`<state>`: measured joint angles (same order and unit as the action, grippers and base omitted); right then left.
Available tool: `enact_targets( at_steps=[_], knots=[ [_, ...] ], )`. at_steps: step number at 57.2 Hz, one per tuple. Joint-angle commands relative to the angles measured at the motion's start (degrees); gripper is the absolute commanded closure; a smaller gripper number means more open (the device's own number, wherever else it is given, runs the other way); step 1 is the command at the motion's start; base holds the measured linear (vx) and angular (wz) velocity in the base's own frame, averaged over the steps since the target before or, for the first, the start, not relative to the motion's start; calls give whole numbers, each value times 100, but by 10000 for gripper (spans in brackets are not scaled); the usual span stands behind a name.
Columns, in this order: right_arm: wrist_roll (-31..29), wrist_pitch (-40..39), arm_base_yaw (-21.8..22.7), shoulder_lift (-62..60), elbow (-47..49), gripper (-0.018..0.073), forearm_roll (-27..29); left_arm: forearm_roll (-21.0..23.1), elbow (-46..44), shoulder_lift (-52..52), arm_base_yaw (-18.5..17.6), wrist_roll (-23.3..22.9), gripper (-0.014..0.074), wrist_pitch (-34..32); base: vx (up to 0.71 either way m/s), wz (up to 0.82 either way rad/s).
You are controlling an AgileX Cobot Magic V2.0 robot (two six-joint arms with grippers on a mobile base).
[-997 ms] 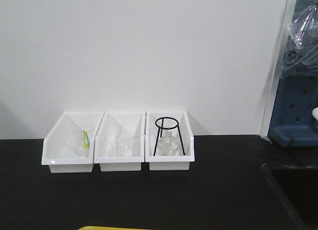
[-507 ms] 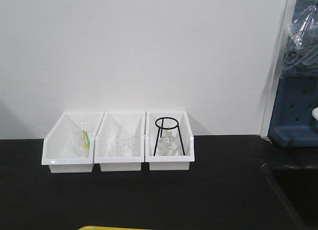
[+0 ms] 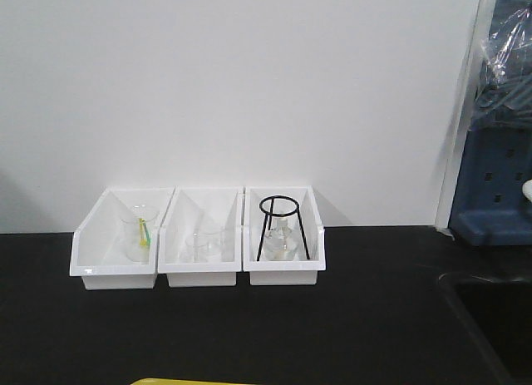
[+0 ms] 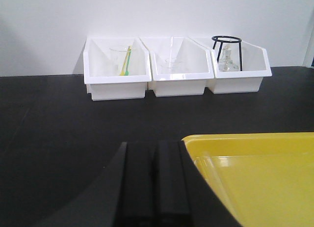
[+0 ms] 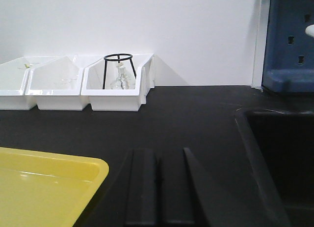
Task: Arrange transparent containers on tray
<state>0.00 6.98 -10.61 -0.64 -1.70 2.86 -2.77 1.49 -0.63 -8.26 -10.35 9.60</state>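
Note:
The transparent containers are in the white bins. The yellow tray (image 4: 255,178) lies on the black bench, just right of my left gripper (image 4: 156,144). Its corner (image 5: 44,188) also shows left of my right gripper (image 5: 157,151). In the front view only a sliver of the tray's rim (image 3: 183,382) shows at the bottom edge. Both grippers hover low over the bench with their black fingers pressed together and nothing between them. The part of the tray that shows holds nothing.
Three white bins (image 3: 202,273) stand side by side against the back wall. They hold clear beakers, a green-yellow stick (image 4: 126,65) and a black ring stand (image 3: 278,206) over a flask. A dark sink (image 5: 279,158) drops away on the right, under a blue rack (image 3: 499,185).

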Motion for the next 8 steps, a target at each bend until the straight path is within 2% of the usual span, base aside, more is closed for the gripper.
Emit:
enact_targets(
  at_steps=[1,8],
  knots=[
    [-37,-484,32,-52,-52,572,-53,32,214,-134,-27,2,600,-458,0,0],
    [-37,-484,32,-52,-52,572,-53,32,214,-134,-27,2,600,-458,0,0]
  ],
)
